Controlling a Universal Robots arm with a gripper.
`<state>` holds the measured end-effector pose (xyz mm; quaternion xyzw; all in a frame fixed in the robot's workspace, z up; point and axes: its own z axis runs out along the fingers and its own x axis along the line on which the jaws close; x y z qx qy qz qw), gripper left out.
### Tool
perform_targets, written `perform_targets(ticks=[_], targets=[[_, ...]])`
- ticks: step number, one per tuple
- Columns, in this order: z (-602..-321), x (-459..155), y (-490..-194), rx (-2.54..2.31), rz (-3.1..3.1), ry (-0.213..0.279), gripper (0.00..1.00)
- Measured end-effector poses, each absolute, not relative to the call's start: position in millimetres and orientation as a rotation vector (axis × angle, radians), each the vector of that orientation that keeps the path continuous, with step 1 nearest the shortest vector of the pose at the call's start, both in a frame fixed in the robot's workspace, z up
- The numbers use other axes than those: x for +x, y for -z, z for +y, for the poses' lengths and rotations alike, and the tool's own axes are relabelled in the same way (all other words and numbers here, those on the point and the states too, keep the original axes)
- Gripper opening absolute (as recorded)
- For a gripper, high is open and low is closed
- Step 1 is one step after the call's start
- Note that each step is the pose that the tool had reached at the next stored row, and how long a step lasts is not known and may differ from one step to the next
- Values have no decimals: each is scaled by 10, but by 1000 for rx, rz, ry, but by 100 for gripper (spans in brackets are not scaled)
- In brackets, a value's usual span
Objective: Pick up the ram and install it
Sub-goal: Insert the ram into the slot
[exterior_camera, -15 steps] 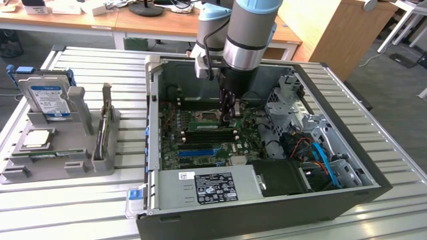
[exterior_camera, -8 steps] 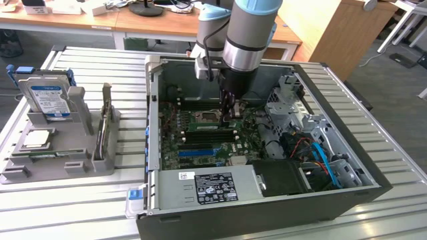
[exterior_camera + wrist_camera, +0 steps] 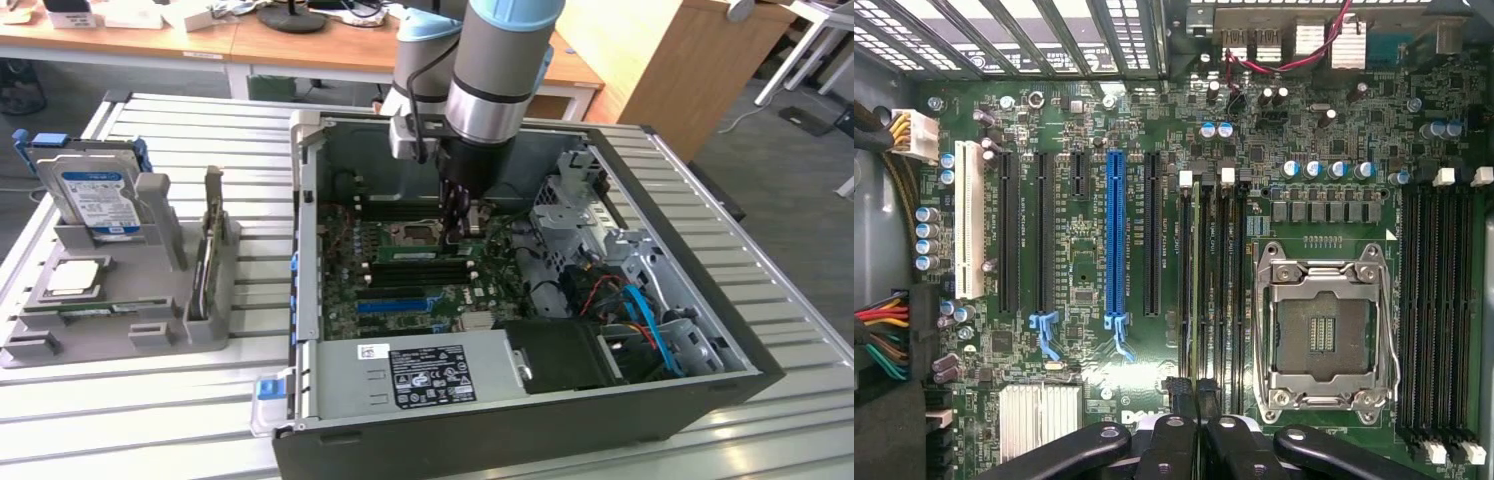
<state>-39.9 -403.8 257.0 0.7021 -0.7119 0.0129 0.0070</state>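
The arm reaches down into the open case (image 3: 400, 440), and the gripper (image 3: 461, 238) stands over the motherboard (image 3: 1084, 275) at the bank of memory slots. In the wrist view the gripper (image 3: 1197, 388) is narrow, its two black fingertips (image 3: 1176, 392) nearly together, pinching the thin edge of the ram (image 3: 1197, 280). The ram runs straight out from between them along one of the dark slots. In the exterior view the ram (image 3: 420, 253) shows as a green strip lying along the slot, one end under the gripper. How deeply it sits in the slot cannot be told.

The CPU socket (image 3: 1324, 325), with its metal frame and no chip in it, lies just beside the gripper. A blue slot (image 3: 1116, 235) lies on the gripper's other side, a little farther off.

Well apart from the gripper, outside the case towards the exterior view's left, a grey fixture (image 3: 160, 330) on the table (image 3: 134, 420) holds a hard drive (image 3: 96, 195) upright and a CPU (image 3: 78, 278) lying flat.
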Motion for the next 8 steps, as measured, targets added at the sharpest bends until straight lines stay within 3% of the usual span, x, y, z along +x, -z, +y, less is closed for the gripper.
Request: perform_targets(ticks=[8], targets=[[-4038,-399,-2547,2196,-2227,-41,12]])
